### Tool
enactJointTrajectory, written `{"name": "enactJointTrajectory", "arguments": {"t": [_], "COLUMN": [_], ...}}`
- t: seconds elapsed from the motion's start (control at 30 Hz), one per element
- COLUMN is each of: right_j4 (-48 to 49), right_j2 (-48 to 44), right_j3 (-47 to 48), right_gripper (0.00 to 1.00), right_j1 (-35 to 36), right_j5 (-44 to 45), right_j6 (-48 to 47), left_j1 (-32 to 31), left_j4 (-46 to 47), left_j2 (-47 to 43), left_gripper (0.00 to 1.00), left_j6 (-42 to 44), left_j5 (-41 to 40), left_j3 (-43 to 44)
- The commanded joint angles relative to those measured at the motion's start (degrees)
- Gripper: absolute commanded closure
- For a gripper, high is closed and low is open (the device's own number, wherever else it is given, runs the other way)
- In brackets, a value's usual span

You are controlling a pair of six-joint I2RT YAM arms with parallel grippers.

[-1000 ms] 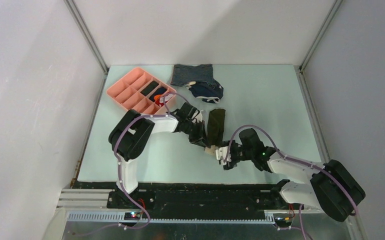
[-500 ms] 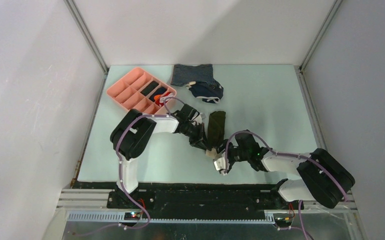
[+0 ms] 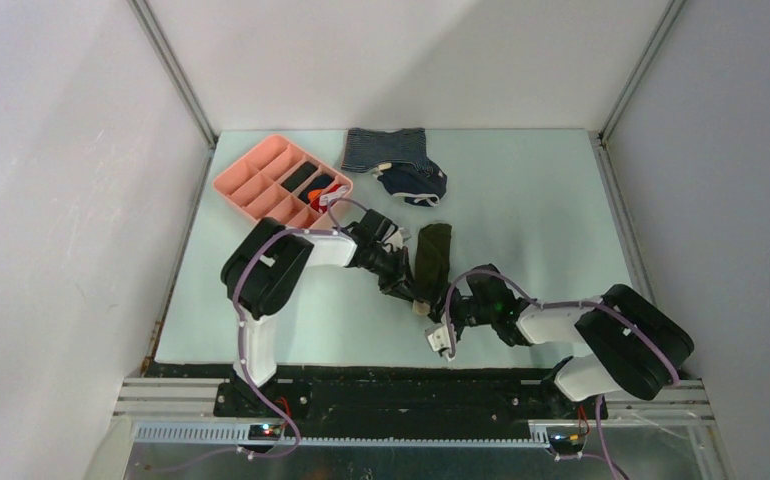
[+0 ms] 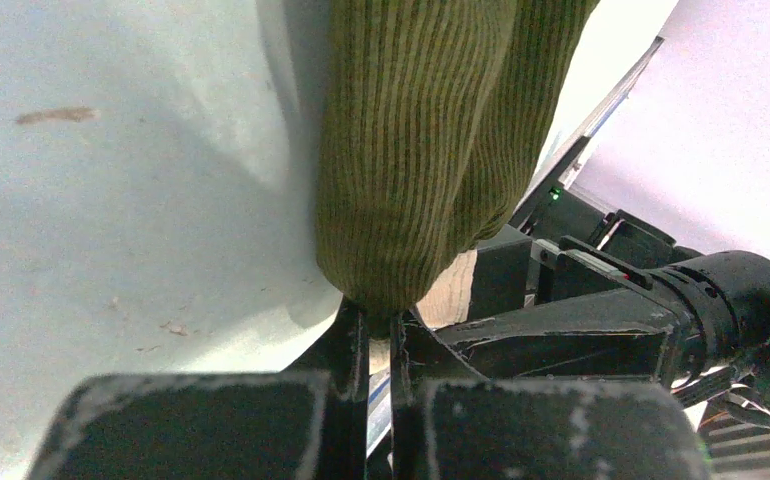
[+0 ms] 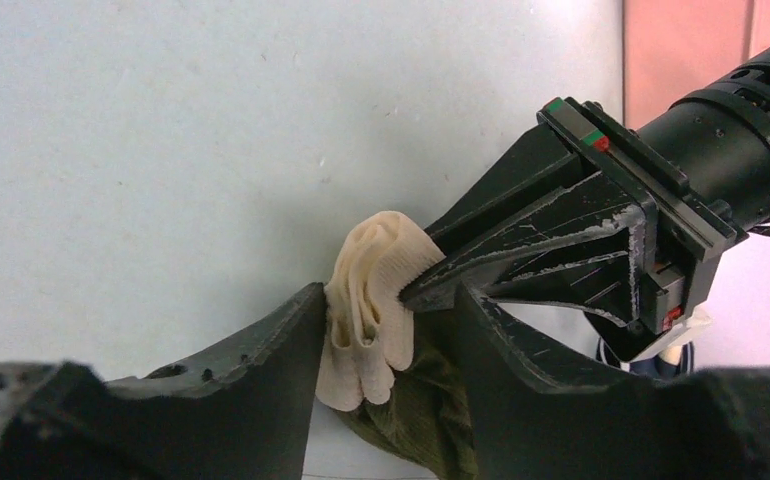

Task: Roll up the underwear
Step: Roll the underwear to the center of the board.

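The underwear (image 3: 433, 250) is a dark olive ribbed strip lying on the table, running from the middle toward the near edge. Its near end has a cream waistband (image 5: 376, 300). My left gripper (image 3: 411, 290) comes from the left and is shut on that near end; in the left wrist view the olive cloth (image 4: 411, 150) is pinched between the fingers (image 4: 376, 325). My right gripper (image 3: 439, 312) comes from the right. Its jaws (image 5: 386, 310) are closing on the cream band and the olive cloth (image 5: 431, 420), with the left gripper's fingertip (image 5: 431, 280) close beside.
A pink divided tray (image 3: 251, 175) at the back left holds dark rolled items. A blue-grey striped garment (image 3: 386, 148) and a navy white-trimmed garment (image 3: 413, 183) lie at the back middle. Both arms crowd the near middle of the table.
My right gripper has swung left and turned in toward the near end of the underwear, closing around it. The left gripper has stayed almost still on the cloth.
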Motion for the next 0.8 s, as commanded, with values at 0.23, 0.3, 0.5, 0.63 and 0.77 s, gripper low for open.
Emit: {"name": "enactJointTrajectory", "arguments": {"t": [0.23, 0.3, 0.5, 0.63, 0.77], "right_j4": [0.1, -3.4, -21.2, -32.8, -34.6], "right_j2": [0.6, -1.2, -7.5, -10.1, -11.3], "right_j3": [-2.6, -1.0, 8.1, 11.0, 11.1], "right_gripper": [0.96, 1.0, 1.0, 1.0, 1.0], "right_j1": [1.0, 0.4, -2.3, -2.8, -3.2], "right_j5": [7.5, 6.6, -0.9, -5.0, -5.9], "right_j6": [5.7, 8.3, 18.6, 19.5, 19.2], "left_j1": [1.5, 1.7, 1.2, -3.9, -13.3], "left_j4": [0.4, 3.3, 16.5, 29.6, 42.5], "left_j2": [-2.9, -5.3, -25.3, -38.7, -45.6], "left_gripper": [0.97, 0.69, 0.34, 0.27, 0.26], "left_j6": [-0.2, 2.3, 24.4, 46.0, 70.9], "left_j5": [-2.3, -4.8, -17.4, -21.5, -24.7], "left_j3": [-1.6, -2.5, -13.2, -26.0, -38.2]}}
